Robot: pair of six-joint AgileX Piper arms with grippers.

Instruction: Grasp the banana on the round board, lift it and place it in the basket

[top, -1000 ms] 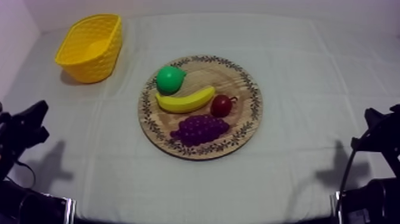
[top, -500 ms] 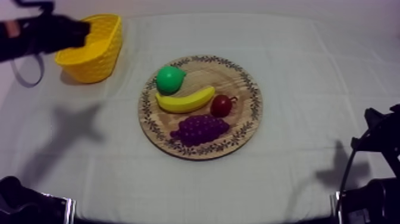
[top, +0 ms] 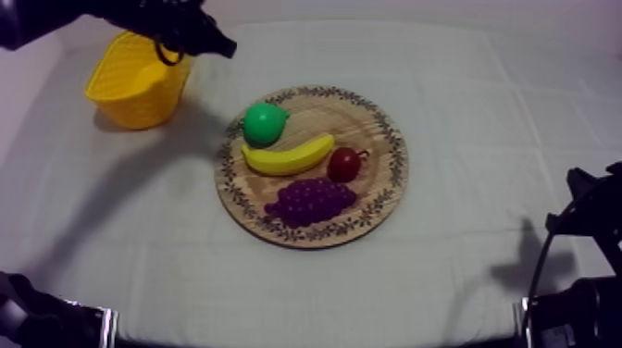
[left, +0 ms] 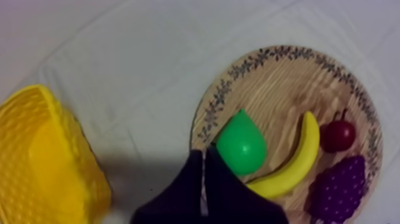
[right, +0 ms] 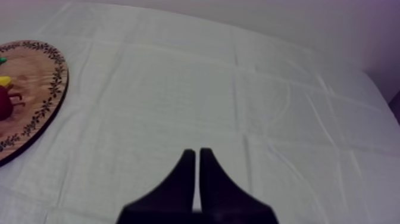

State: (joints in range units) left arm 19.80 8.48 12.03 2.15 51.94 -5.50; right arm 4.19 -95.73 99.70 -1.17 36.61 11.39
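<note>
A yellow banana (top: 287, 155) lies across the middle of the round wooden board (top: 384, 130), between a green pear (top: 264, 123) and purple grapes (top: 313, 201). The yellow basket (top: 139, 76) stands at the far left. My left gripper (top: 225, 46) hangs high beside the basket, short of the board, its fingers together with nothing in them. From the left wrist, the gripper (left: 204, 156) points at the board's rim (left: 221, 95) next to the pear (left: 240, 145) and banana (left: 296, 159), with the basket (left: 41, 161) alongside. My right gripper (right: 197, 154) is shut over bare cloth.
A small red fruit (top: 344, 164) sits on the board right of the banana. The right arm (top: 583, 213) rests low at the table's right edge. Grey-white cloth (top: 481, 111) spreads around the board, whose rim (right: 44, 101) lies well off from the right gripper.
My left arm has swung from the near left edge up over the basket and on toward the board. The fruit, basket and right arm have not moved.
</note>
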